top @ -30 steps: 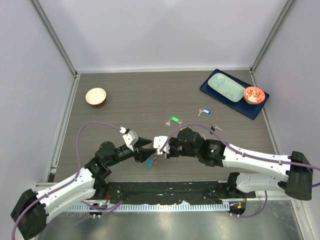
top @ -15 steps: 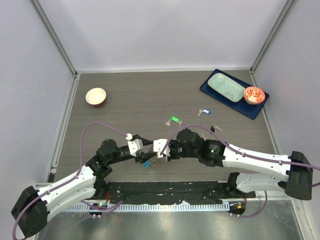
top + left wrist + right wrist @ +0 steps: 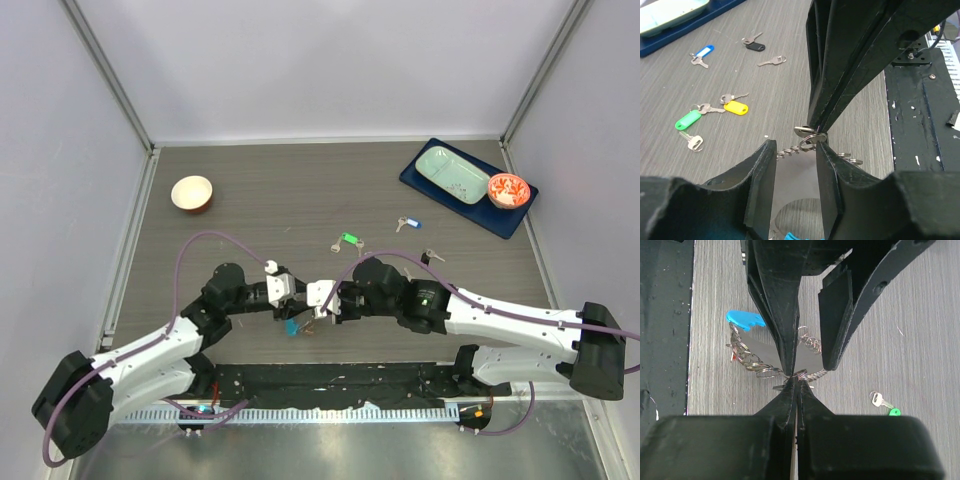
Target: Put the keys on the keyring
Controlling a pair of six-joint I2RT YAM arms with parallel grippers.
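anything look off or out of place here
Nothing looks spilled or damaged. Several keys lie scattered on the table, away from the keyring near the front edge, but that fits an unfinished job.

2 arms: left arm (image 3: 150, 352) and right arm (image 3: 500, 315), both stretched low and inward, tips meeting. Left gripper (image 3: 795, 146): jaws parted. Right gripper (image 3: 794, 382): fingers pressed together.

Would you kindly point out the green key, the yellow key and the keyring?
green key (image 3: 688, 120): left wrist view, green tag.
yellow key (image 3: 736, 107): left wrist view, yellow tag.
keyring (image 3: 744, 320): right wrist view, blue strap.
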